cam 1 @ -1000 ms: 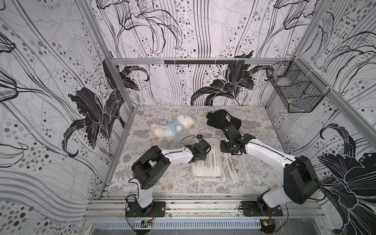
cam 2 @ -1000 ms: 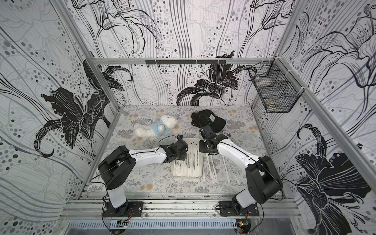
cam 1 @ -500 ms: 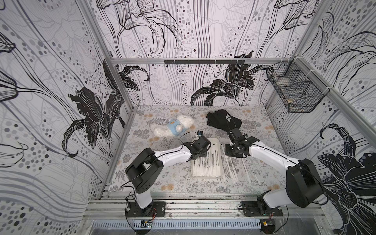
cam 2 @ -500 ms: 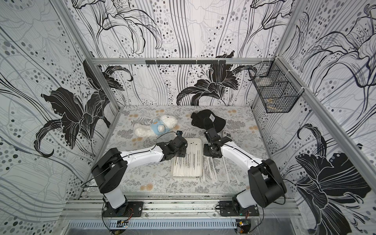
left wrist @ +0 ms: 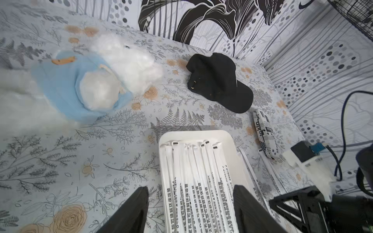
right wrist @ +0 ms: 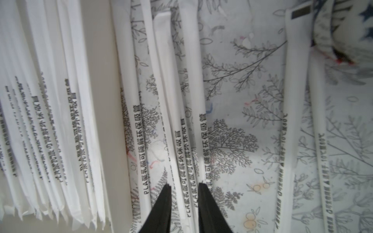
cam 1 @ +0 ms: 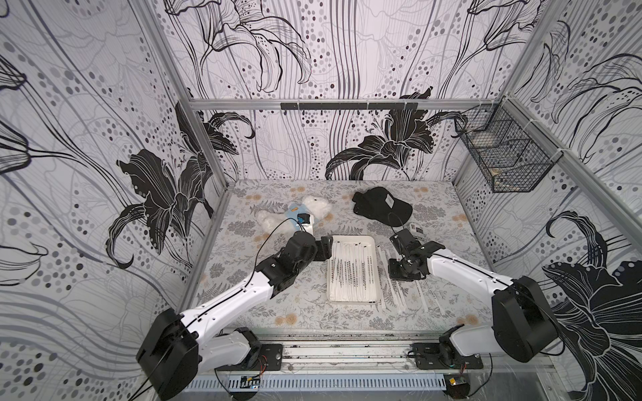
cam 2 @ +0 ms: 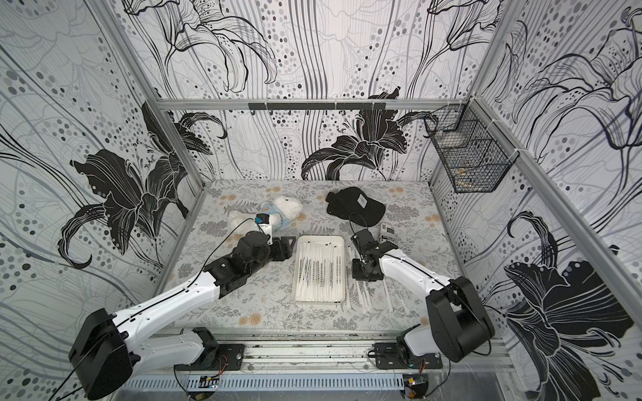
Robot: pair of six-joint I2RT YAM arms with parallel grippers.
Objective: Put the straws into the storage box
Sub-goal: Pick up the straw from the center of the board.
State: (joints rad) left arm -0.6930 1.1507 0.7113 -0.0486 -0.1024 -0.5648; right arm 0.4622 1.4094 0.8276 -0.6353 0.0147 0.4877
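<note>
Am watching left gripper [left wrist: 190,187] spreading wide, empty, at storage box [cam 1: 353,237] edge (straw just dropped in), straws [cam 1: 352,274] piling inside. Right gripper [right wrist: 183,184] coming down on loose straws [right wrist: 291,90] beside box, jaws straddling two; cannot tell grip. Several remaining.

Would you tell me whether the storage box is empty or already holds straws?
Partly filled: many straws lie side by side in the box, while several more lie loose on the table beside it.

Tabletop [cam 1: 278,314] bare along the near edge's middle. Plush toy [cam 1: 314,207] and black cap [cam 1: 380,206] obstruct the far half. Loose straws [cam 1: 393,295] litter right of centre.
</note>
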